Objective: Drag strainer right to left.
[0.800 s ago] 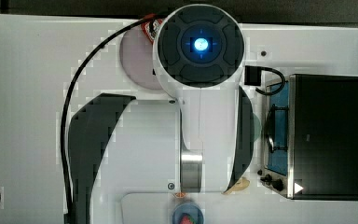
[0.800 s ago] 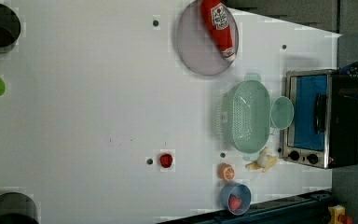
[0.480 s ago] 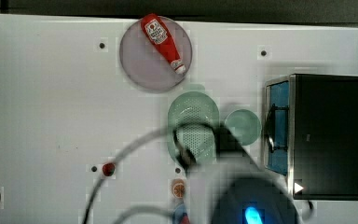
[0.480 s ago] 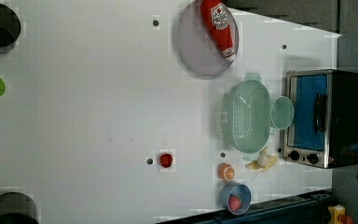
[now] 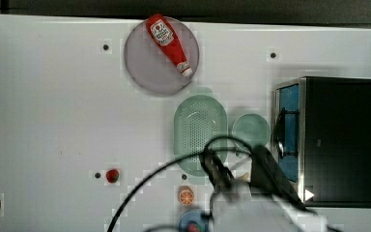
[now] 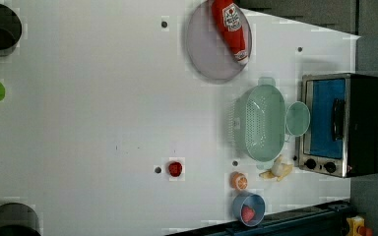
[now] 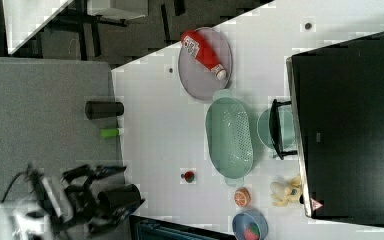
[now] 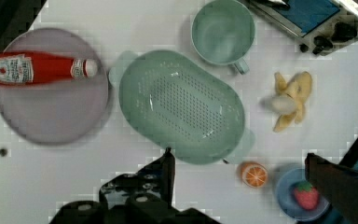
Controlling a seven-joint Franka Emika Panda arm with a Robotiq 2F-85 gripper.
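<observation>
Though perforated, smooth oval strainer (image 8: 182, 106).

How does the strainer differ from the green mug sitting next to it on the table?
The strainer is oval with a perforated bottom; the mug is round with a solid inside. The strainer is clearly the larger of the two. The strainer has small tabs at its two ends, while the mug has one side handle, seen in the wrist view. Both are pale mint green, stand upright and look empty, side by side between the plate and the toaster oven.
</observation>
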